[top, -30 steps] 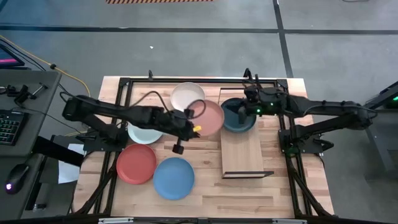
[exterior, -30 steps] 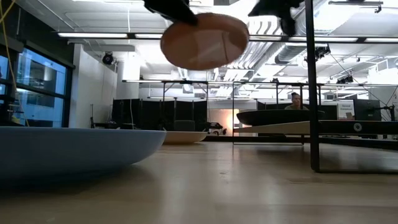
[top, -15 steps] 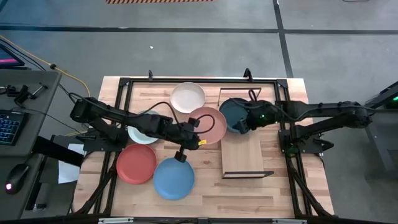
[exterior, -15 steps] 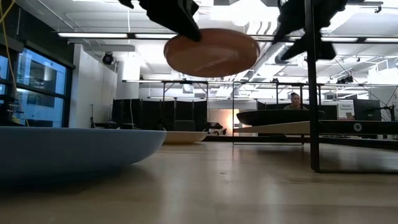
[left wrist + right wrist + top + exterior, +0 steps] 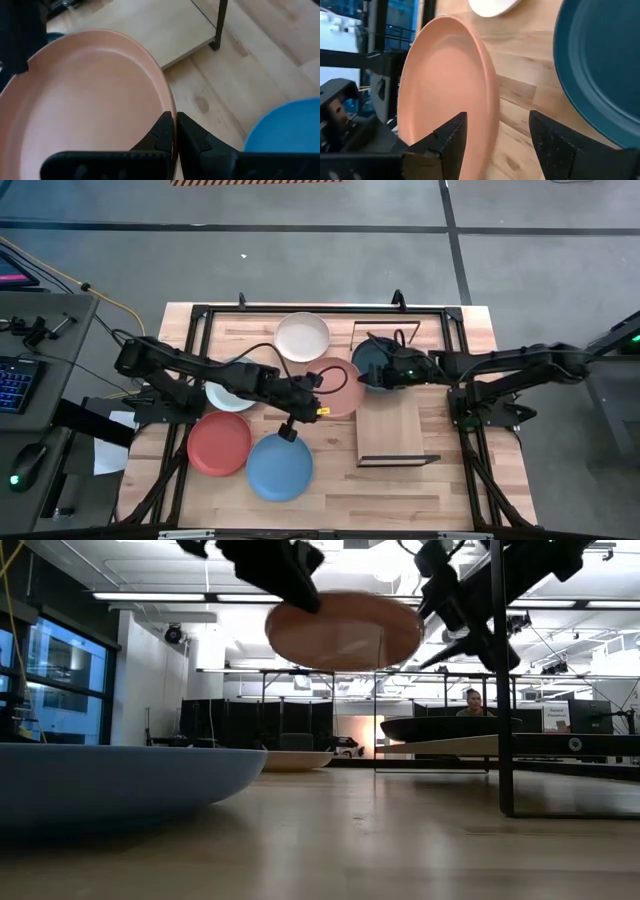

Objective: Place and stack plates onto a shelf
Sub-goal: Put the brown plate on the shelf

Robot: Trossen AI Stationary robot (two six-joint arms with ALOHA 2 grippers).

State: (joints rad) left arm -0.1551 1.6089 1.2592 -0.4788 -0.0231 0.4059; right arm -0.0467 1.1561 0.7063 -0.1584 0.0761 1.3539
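Salmon pink plate [image 5: 335, 383] is airborne mid-table beside the shelf [image 5: 390, 420], left gripper [image 5: 174, 131] pinched on its rim. Right gripper [image 5: 497, 132] gapes around the opposite edge: handover step. Next, right clamps just as left lets go.

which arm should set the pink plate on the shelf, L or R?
Right, probably. The left gripper pinches the salmon pink plate by its rim, held in the air, but the right gripper is open at the plate's opposite edge and sits beside the shelf, where the dark teal plate already rests.
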